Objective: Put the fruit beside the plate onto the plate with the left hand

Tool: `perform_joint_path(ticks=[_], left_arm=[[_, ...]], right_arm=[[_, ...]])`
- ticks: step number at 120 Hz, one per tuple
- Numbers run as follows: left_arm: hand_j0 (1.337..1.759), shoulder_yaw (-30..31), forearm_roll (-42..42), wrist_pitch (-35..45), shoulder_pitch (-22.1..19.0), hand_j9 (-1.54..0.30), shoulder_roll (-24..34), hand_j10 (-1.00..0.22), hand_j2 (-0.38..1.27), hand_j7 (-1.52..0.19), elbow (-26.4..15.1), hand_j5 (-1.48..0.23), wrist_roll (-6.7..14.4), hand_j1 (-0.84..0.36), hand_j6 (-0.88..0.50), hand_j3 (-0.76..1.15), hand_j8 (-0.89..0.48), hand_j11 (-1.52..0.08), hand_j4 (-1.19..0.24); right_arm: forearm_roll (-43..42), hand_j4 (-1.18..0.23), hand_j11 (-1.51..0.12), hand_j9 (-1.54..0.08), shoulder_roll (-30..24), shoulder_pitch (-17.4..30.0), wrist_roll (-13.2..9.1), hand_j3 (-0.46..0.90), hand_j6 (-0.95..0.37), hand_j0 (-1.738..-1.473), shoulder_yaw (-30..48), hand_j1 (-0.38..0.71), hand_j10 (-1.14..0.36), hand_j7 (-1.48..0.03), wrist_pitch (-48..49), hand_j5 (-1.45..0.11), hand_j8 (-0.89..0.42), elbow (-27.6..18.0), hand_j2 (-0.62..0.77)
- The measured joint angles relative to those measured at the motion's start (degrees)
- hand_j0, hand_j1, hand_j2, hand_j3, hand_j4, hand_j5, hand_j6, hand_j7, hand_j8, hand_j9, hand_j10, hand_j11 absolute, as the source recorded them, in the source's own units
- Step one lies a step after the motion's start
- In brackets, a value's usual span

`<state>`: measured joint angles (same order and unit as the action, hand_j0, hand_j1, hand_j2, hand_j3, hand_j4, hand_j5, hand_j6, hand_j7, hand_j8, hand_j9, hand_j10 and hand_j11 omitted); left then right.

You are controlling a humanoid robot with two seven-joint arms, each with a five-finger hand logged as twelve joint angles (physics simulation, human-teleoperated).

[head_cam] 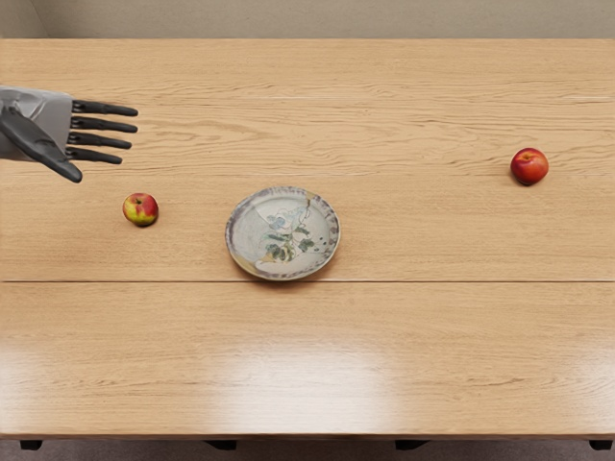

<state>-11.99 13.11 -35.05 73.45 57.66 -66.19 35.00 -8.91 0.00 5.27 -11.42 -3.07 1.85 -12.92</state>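
Near the left robot hand (60,130), not touching, lies the apple (140,208).

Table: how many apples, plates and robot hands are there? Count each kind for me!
Apples: 2 (left apple, right apple)
Plates: 1 (plate)
Robot hands: 1 (left hand, open)
Total: 4

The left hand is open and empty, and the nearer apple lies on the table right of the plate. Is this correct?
Not quite. In the head view the nearer apple lies on the table left of the plate, not right. The left hand is indeed open and empty.
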Motion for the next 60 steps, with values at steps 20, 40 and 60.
perform_joint_path(ticks=[20,40,60], left_arm=[[1.658,-0.01,-0.3,0.0,-0.07,0.0,0.0,0.0,0.0,0.0,0.04,0.0,0.0,0.35,0.0,0.0,0.0,0.0,0.0],[1.658,-0.08,-9.52,0.0,-0.01,0.0,-1.51,0.0,0.0,0.0,0.05,0.0,0.0,0.35,0.0,0.0,0.0,0.0,0.0],[1.658,-2.93,-21.44,0.01,1.07,0.0,-4.42,0.0,0.0,0.0,0.01,0.0,0.0,0.35,0.0,0.0,0.0,0.0,0.0]], right_arm=[[0.02,-0.02,-0.03,-0.03,0.0,-0.01,0.0,0.0,-0.02,-1.658,0.14,-0.32,-0.02,-0.03,0.0,-0.03,-0.02,-0.02,0.0],[0.03,-0.02,-0.03,-0.03,0.0,0.0,0.0,0.0,-0.02,-1.658,0.23,-0.32,-0.02,-0.03,0.0,-0.03,-0.02,-0.03,0.0],[0.03,-0.02,-0.03,-0.03,0.0,0.0,0.0,0.0,-0.02,-1.658,0.25,-0.32,-0.02,-0.03,0.0,-0.03,-0.02,-0.05,0.0]])
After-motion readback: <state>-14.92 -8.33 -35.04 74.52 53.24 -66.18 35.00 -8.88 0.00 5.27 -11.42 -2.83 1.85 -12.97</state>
